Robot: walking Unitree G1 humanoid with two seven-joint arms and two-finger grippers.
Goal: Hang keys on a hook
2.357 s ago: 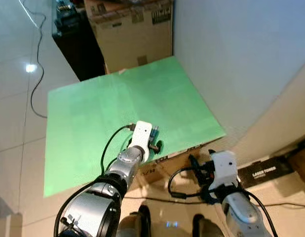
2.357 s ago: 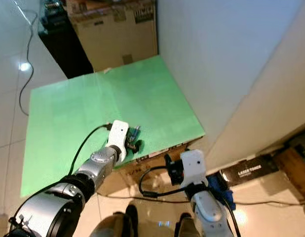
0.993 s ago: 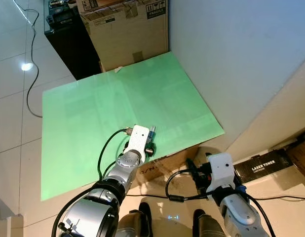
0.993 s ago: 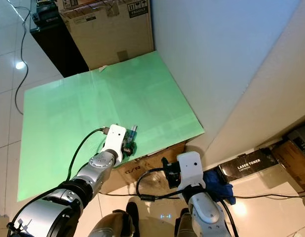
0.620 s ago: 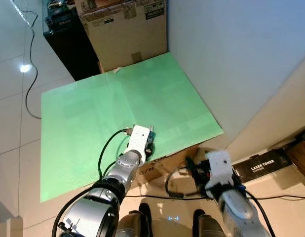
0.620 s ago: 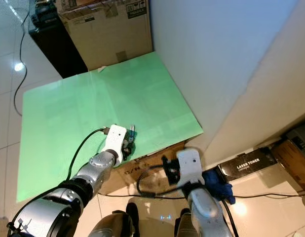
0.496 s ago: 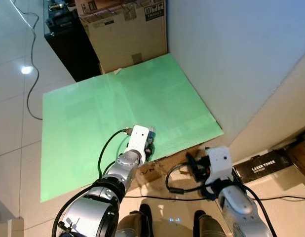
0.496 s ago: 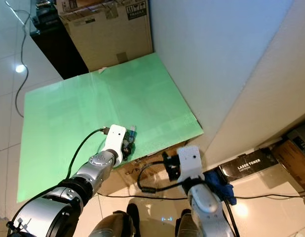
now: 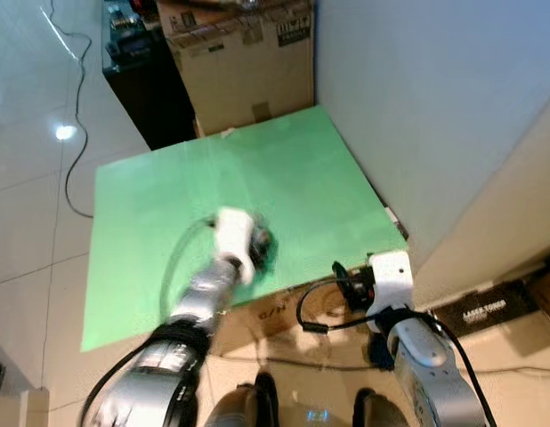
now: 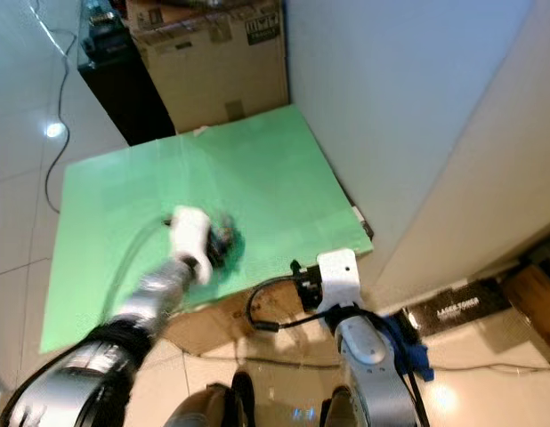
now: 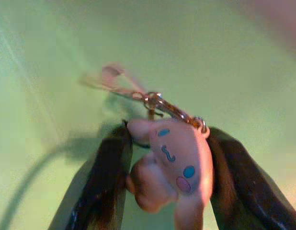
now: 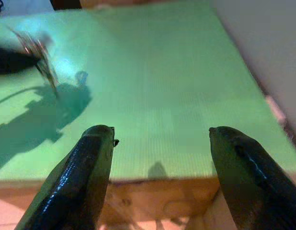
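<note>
While my left claw point(image 11: 165, 191) hangs above the green table point(image 9: 159, 205), its two black fingers point(image 11: 102, 187) are closed on a pink cartoon charm point(image 11: 169, 165) that belongs to the keys point(image 11: 138, 93). From the top of the charm a small metal clasp and ring lead off to a blurred pink loop, all of it just over the green surface. Seen from my head, that arm is smeared by blur over the middle of the table, with a dark shadow beside it.

My right claw point(image 12: 157, 167) is spread wide and holds nothing, with its fingers point(image 12: 88, 167) level with the near edge of the table, near its right corner. A cardboard box point(image 9: 248, 62) stands past the far edge of the table, against the pale wall point(image 9: 435, 98). A dark cabinet point(image 9: 150, 80) stands beside the box, and a black cable point(image 9: 75, 107) trails over the tiled floor point(image 9: 26, 231).
</note>
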